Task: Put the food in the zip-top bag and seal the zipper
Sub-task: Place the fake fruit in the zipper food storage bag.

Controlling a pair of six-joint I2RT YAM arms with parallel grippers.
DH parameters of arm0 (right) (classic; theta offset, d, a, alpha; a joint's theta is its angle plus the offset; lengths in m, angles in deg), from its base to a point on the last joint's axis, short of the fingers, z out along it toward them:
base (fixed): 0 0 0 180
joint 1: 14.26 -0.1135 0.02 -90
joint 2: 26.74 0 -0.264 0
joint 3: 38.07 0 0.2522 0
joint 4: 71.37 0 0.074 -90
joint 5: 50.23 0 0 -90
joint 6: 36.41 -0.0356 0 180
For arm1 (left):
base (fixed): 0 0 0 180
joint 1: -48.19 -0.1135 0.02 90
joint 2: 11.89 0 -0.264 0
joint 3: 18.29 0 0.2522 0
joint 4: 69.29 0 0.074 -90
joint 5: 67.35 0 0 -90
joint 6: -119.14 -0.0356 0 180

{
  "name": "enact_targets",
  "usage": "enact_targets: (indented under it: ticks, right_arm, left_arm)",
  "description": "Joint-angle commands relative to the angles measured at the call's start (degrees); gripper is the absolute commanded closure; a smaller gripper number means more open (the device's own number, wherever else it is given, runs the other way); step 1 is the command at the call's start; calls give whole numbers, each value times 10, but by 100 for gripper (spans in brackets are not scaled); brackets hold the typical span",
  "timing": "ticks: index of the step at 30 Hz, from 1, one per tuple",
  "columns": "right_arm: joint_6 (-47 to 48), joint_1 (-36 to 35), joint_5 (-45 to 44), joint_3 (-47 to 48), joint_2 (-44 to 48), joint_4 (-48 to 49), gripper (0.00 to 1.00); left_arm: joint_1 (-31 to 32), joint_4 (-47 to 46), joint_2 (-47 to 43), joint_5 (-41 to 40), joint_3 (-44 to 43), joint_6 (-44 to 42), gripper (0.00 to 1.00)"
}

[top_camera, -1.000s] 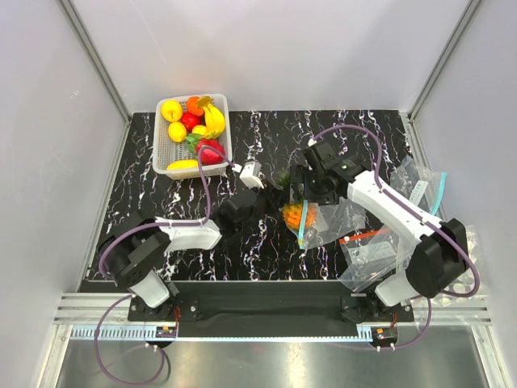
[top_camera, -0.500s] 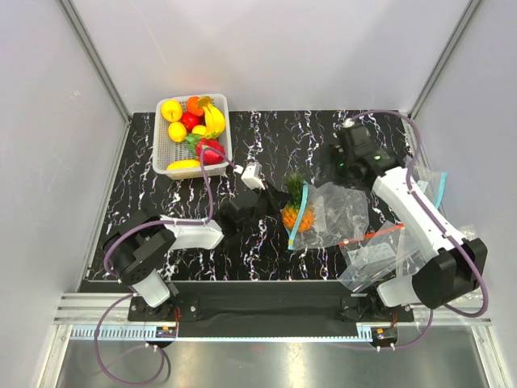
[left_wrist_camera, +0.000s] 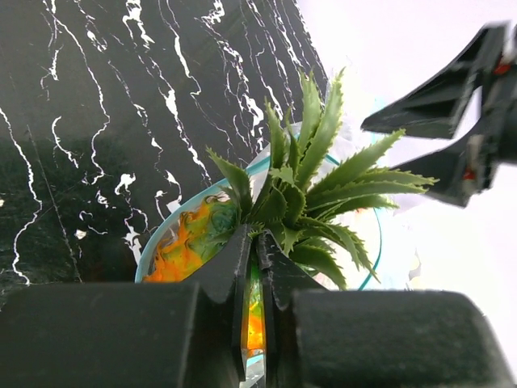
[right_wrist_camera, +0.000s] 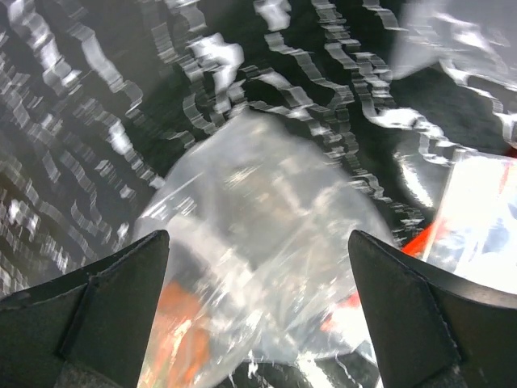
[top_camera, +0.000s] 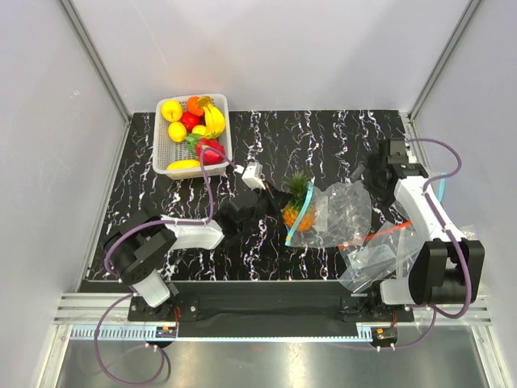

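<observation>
The pineapple (top_camera: 294, 207) lies with its orange body inside the mouth of the zip-top bag (top_camera: 343, 210) and its green crown sticking out. The teal zipper (top_camera: 304, 213) loops around it. My left gripper (top_camera: 275, 212) is at the bag's mouth. In the left wrist view it (left_wrist_camera: 257, 242) is shut on the bag's clear lip just below the crown (left_wrist_camera: 303, 182), with the zipper (left_wrist_camera: 158, 242) curving past. My right gripper (top_camera: 378, 174) is open and empty, above and to the right of the bag. Its wrist view (right_wrist_camera: 257, 236) shows the bag (right_wrist_camera: 266, 242) below, blurred.
A white basket (top_camera: 164, 153) with several toy fruits stands at the back left. Other clear bags lie at the right, one with a red-orange strip (top_camera: 376, 234) and one with a blue strip (top_camera: 426, 190). Grey walls enclose the table.
My right gripper has drawn back to the right and away. The bag has settled flatter with the pineapple in its mouth. The left gripper has stayed put.
</observation>
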Motion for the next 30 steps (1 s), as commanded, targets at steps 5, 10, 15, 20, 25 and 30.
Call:
enact_targets:
  ticks: [5,10,15,20,25,30]
  right_arm:
    - [-53,73,6,-58,12,85,0]
    - [-57,74,37,-93,-1,117,0]
    - [-72,74,84,-142,-15,165,0]
    - [-81,74,110,-164,-21,192,0]
    - [-82,73,127,-173,-25,207,0]
    - [-80,73,129,-176,-23,208,0]
  left_arm:
    - [3,-56,9,17,1,9,100]
    - [3,-65,20,29,9,34,100]
    - [3,-81,40,45,19,73,100]
    - [3,-83,56,52,30,110,100]
    - [5,-82,77,72,23,137,100]
    - [28,-86,98,77,5,148,100]
